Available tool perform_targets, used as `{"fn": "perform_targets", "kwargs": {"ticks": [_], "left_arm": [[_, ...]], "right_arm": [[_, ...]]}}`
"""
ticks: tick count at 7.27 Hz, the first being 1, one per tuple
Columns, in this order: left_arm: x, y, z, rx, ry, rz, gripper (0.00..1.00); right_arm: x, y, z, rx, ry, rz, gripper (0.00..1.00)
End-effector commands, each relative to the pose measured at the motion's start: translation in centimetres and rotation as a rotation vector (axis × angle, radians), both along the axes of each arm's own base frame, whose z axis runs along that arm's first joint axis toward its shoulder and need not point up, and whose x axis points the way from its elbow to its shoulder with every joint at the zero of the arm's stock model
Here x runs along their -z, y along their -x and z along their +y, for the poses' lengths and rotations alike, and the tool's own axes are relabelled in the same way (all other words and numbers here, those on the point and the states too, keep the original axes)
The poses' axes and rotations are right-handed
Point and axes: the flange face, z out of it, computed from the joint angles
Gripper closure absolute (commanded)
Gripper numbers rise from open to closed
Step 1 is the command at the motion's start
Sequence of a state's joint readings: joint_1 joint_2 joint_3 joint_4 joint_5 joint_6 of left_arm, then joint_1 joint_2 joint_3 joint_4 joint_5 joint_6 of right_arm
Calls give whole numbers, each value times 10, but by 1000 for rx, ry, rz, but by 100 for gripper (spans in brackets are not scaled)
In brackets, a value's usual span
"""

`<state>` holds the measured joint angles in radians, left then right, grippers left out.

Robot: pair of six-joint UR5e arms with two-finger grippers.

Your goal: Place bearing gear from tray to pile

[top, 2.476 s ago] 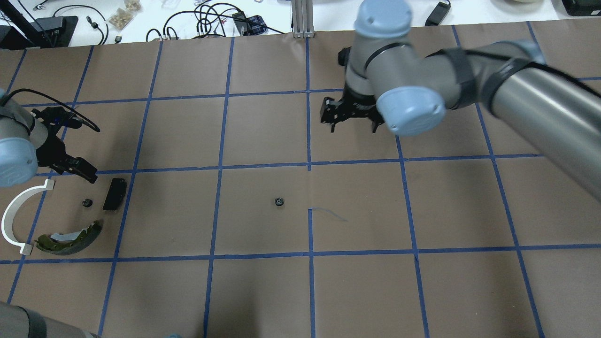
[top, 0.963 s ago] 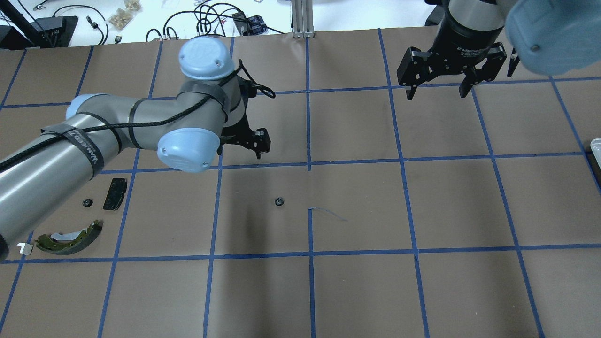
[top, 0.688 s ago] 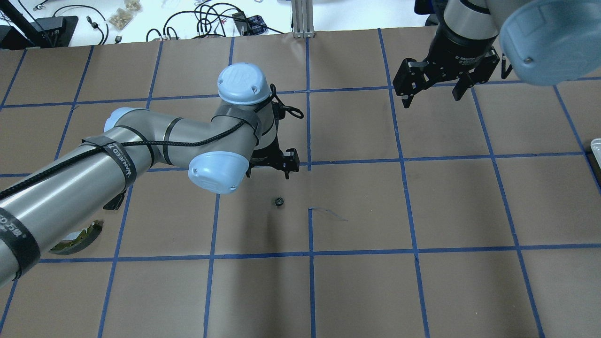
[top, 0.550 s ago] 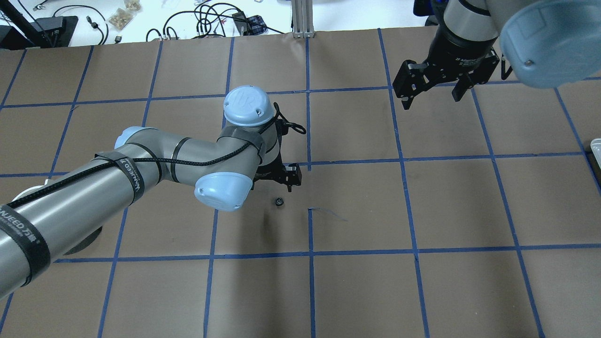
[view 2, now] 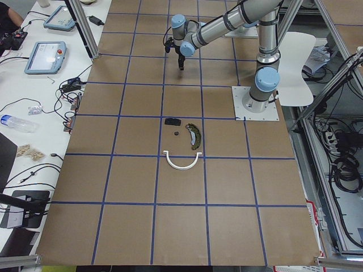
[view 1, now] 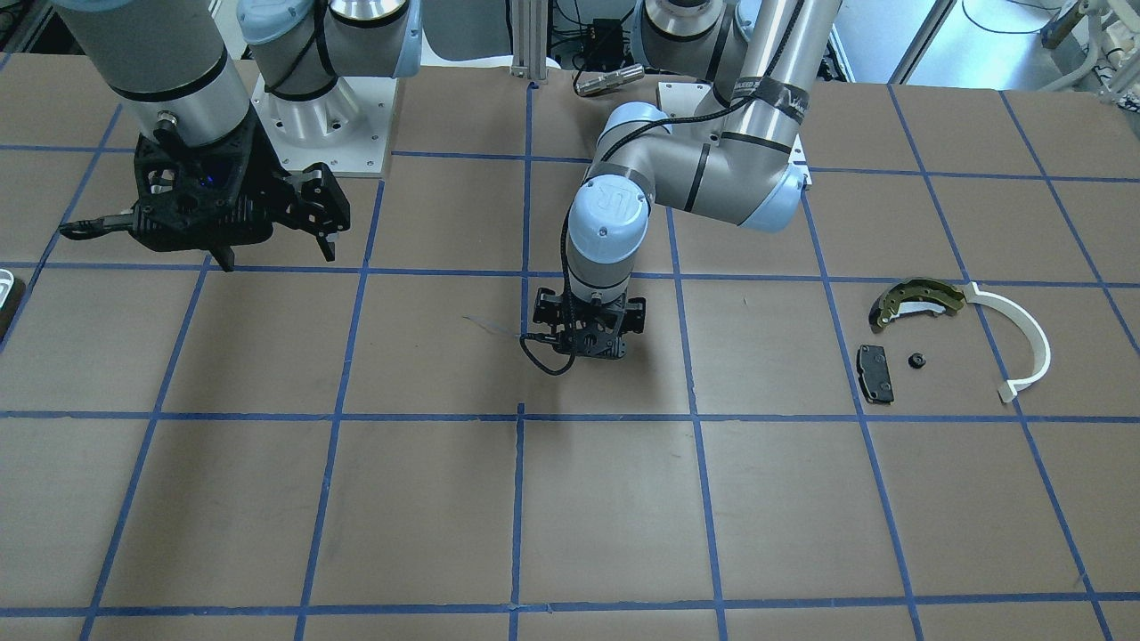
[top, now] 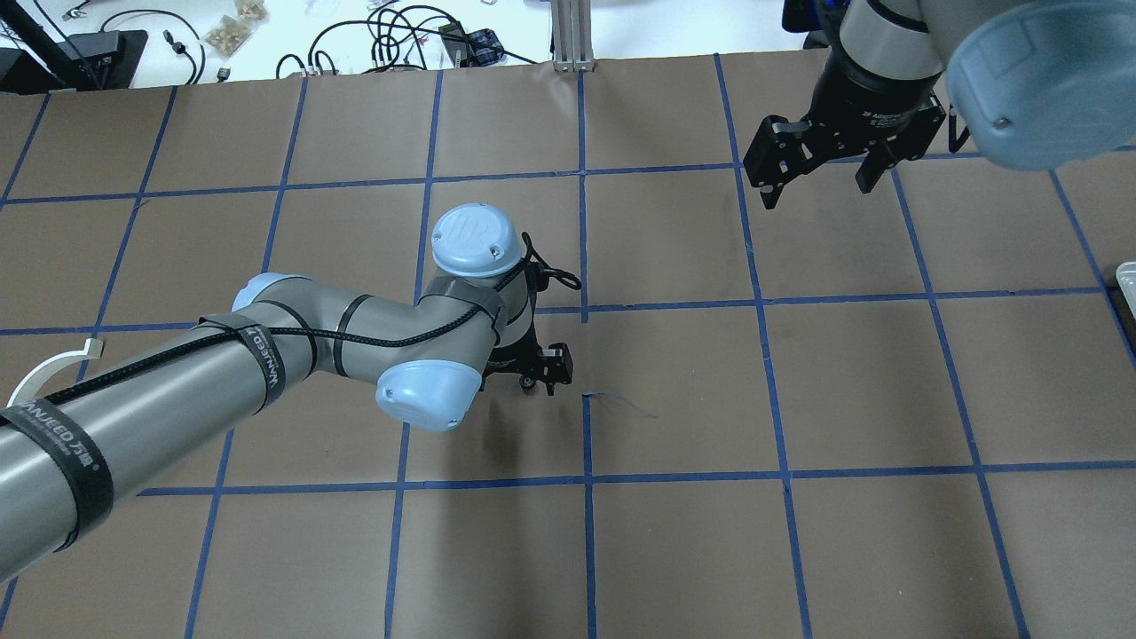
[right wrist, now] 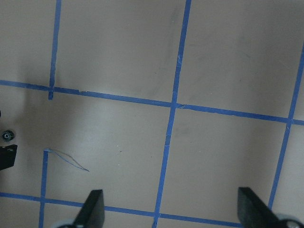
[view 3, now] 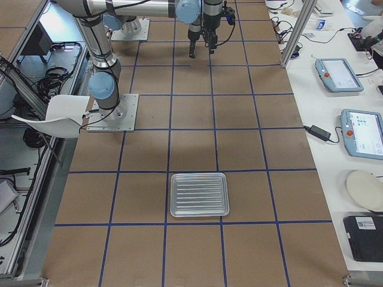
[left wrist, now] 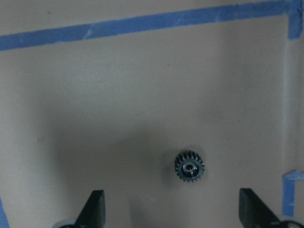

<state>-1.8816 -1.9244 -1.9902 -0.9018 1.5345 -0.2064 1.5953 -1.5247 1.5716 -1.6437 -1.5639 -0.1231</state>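
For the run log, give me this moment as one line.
left gripper open, over gear | right gripper open, empty | gear on table, away from pile

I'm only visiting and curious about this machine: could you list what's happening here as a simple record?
gear: flat on the table, not gripped
left hand: open, over the gear
right hand: open, empty, off to one side
tray: looks empty
pile: brake shoe, white strip, black pad, second small gear

Brown table [top: 843, 550]: tray [view 3: 199, 194], gear [left wrist: 189, 167], brake shoe [view 1: 908, 288], white strip [view 1: 1038, 343], black pad [view 1: 875, 372], perhaps second gear [view 1: 915, 361]
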Motion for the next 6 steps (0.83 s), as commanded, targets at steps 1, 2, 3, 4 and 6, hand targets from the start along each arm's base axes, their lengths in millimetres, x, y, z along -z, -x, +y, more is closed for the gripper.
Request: {"fn": "perform_targets", "kwargs": {"ticks": [1,2,3,4,6], "left_arm": [[9,6,-1,-5,1,31,34],[9,8,1,0,0,29,36],[11,7,0,5,-3,27,44],[11,8,-1,6,-1,28,47],[9,8,-3,6,6,30,59]], "right_arm": [[1,0,0,-1,-1,1,0],[1,0,0,0,-3,2,0],[2,0,-1,2,-4,-2,0],[4,-1,-1,5,-9,-5,0],[5,0,-3,3,-11,-1,0]]}}
